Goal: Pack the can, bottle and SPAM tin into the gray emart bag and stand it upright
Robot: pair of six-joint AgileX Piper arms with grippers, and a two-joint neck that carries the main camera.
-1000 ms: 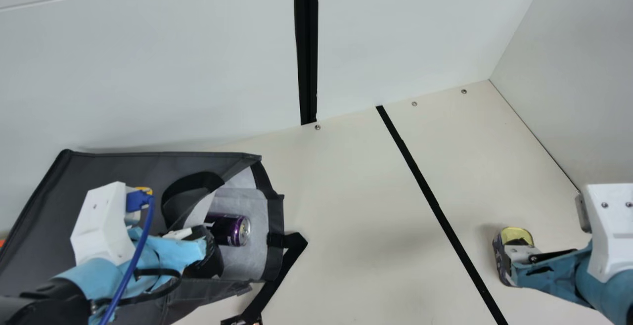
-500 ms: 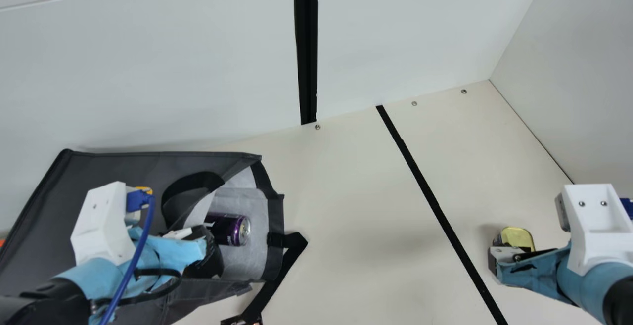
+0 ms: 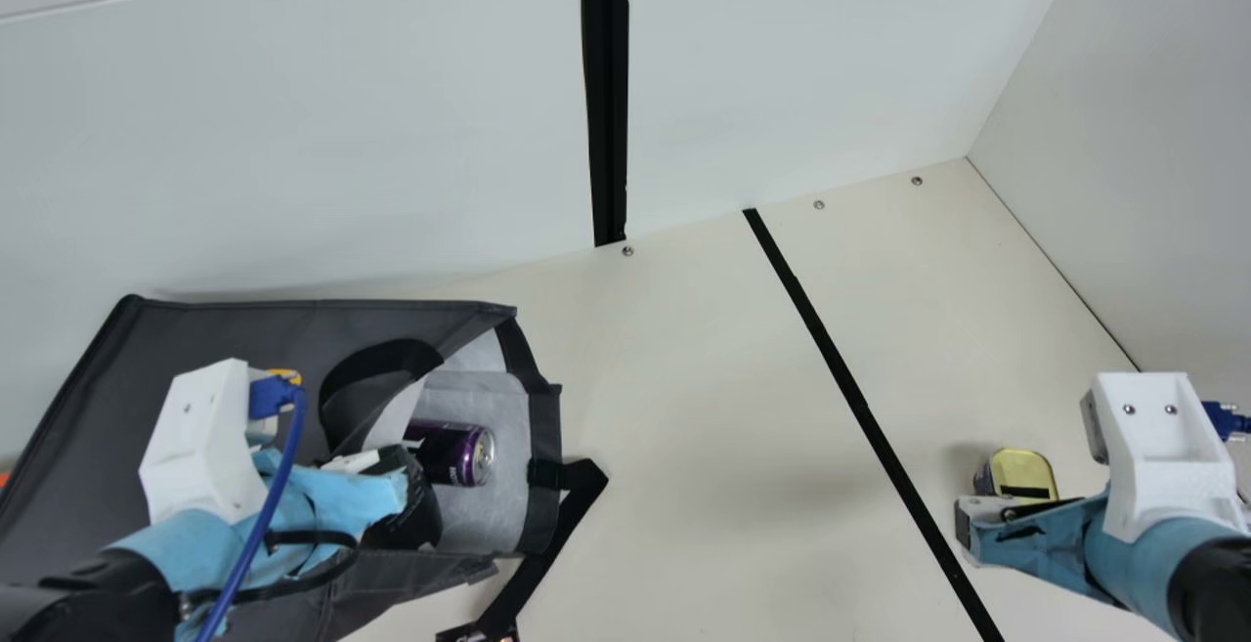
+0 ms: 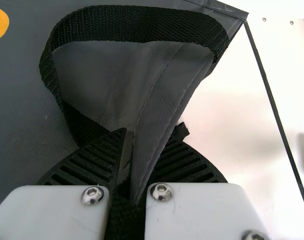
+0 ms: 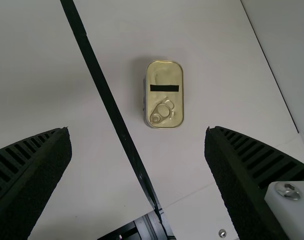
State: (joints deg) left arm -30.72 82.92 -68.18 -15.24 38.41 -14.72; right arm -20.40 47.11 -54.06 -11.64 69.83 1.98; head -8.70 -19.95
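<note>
Can (image 3: 454, 453) points its lid toward bag (image 3: 235, 334) mouth; left gripper (image 3: 415, 515) pinches fabric; wide right gripper's (image 3: 968, 522) span lies square to the SPAM tin's (image 3: 1024, 471) long axis.

In the main view, the cream table (image 3: 684, 427) bears a black strip (image 3: 859, 406) slanting from 11 towards 5 o'clock — gray emart bag (image 3: 244, 329) on its side at 8, SPAM tin (image 3: 1028, 471) at 4 — lid up.

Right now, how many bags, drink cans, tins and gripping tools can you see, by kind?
Bags: 1, the gray bag
Cans: 1, the purple can in its mouth
Tins: 1, the SPAM tin
Tools: 2, the left tool and the right tool
Total: 5
</note>
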